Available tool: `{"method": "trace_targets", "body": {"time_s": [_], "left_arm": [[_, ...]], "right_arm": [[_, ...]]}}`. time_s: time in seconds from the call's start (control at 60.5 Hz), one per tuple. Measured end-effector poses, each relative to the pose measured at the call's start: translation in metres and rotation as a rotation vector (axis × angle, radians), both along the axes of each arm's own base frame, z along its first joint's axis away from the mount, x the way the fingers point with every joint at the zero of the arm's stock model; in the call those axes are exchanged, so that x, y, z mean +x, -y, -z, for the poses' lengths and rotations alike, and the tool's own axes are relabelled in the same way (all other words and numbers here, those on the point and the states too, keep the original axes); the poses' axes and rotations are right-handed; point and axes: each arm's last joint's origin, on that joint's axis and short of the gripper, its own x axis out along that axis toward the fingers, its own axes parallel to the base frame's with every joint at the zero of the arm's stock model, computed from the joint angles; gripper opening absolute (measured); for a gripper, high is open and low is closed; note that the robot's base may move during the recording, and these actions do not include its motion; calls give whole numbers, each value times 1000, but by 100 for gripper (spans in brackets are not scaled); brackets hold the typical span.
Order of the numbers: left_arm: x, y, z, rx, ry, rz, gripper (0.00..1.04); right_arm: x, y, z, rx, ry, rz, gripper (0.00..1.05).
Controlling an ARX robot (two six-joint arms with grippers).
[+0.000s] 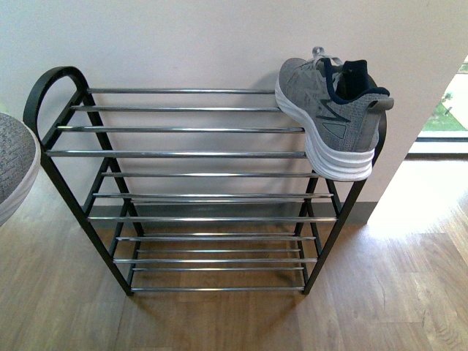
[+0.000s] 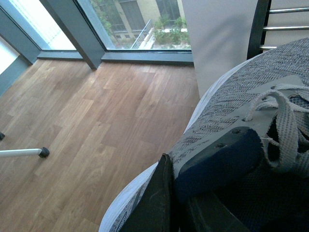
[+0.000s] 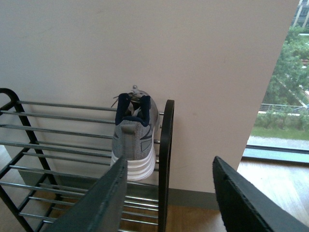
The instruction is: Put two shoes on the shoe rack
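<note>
Sees one shoe [image 1: 333,121] on shoe rack [image 1: 183,153] top tier, right end. Pinches second shoe [image 1: 14,172] by collar with left gripper [image 2: 181,208] (likely light, soft knit; collar grips best). Holds right gripper [image 3: 170,193] wide apart, empty.

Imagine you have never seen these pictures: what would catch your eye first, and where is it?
One grey shoe sits on the top shelf of the rack, at its right end, heel towards the camera. The other shoe hangs at the left edge of the front view, held by the left gripper. The right gripper is open and empty, facing the rack.
</note>
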Motion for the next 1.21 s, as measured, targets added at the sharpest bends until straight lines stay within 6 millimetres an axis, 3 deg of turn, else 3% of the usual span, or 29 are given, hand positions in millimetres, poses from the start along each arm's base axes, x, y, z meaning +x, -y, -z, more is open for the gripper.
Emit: {"method": "trace_targets", "body": {"time_s": [0.182,0.694,1.206], "left_arm": [[0,0,0,0,0,0,2],[0,0,0,0,0,0,2],[0,0,0,0,0,0,2]], "right_arm": [[0,0,0,2,0,0,88],[-16,0,-2,4,0,0,1],[-26,0,-2,6,0,0,2]]}}
